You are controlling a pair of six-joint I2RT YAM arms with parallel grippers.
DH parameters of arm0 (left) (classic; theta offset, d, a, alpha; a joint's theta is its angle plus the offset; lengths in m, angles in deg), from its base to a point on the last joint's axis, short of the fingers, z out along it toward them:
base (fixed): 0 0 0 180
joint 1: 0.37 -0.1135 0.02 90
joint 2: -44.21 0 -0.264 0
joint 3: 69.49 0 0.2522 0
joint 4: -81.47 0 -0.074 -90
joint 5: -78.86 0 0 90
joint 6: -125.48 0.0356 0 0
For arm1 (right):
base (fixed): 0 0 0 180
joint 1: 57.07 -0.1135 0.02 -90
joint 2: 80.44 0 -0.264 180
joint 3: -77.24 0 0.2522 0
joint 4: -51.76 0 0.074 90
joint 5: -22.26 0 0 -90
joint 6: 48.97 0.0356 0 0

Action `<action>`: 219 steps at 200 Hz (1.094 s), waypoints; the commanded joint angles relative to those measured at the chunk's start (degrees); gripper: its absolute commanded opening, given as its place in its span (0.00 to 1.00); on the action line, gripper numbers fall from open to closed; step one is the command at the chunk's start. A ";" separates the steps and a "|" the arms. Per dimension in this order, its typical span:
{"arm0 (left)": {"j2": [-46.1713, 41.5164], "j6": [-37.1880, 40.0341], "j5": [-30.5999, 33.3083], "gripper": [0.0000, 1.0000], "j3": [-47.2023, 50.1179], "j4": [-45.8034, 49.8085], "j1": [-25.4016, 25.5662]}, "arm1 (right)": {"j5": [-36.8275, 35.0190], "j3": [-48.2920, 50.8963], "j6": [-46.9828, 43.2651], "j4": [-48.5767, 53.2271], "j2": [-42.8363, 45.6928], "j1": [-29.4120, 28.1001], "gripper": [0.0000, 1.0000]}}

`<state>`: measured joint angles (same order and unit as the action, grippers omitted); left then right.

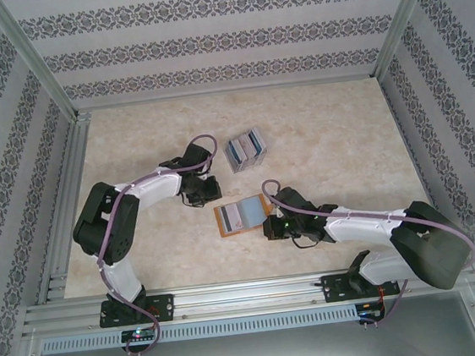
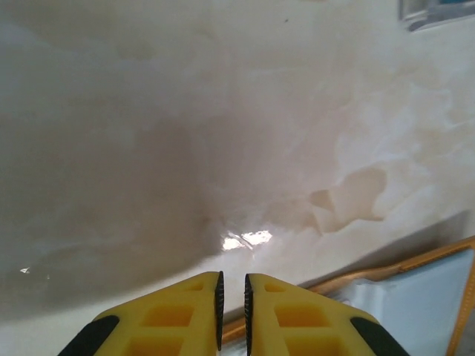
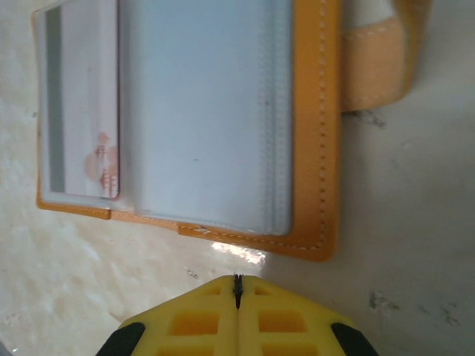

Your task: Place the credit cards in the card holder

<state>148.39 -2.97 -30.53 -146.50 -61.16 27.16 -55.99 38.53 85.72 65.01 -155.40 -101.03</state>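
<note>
Card holder (image 1: 241, 216) lies open and flat on the pale marbled table (image 1: 345, 150), between the two arms, with its clear sleeves facing up. One sleeve (the leftmost in the right wrist view) holds a pale card (image 3: 82, 104) with reddish marks. A tan strap (image 3: 378, 67) sticks out past the holder's orange edge. Credit cards (image 1: 246, 150) sit in a clear plastic rack farther back on the table, well apart from the holder. The right gripper (image 3: 238, 280) hovers just beside the holder's orange edge, its yellow fingers pressed together with nothing between them. The left gripper (image 2: 232, 280) is low over bare table near the holder's corner, its fingers a narrow slit apart and holding nothing.
</note>
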 commanded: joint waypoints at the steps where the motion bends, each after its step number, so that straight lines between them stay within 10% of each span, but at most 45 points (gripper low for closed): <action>1: -0.38 1.14 -2.57 0.16 1.11 -0.57 -0.52 | -2.23 -1.81 0.14 -1.70 -2.78 0.67 0.07; 65: -10.66 -1.37 -1.56 0.12 12.92 -0.33 -0.50 | -7.75 -13.90 -4.95 -1.34 -14.09 3.14 0.07; 219: -19.92 -10.75 -1.40 0.13 22.13 -4.21 5.52 | 9.33 -50.63 -14.05 9.53 -40.71 1.40 0.08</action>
<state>129.03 -13.68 -31.80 -121.34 -68.48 30.68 -48.29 -9.58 75.07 69.29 -197.21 -99.33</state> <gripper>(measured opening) 0.124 0.080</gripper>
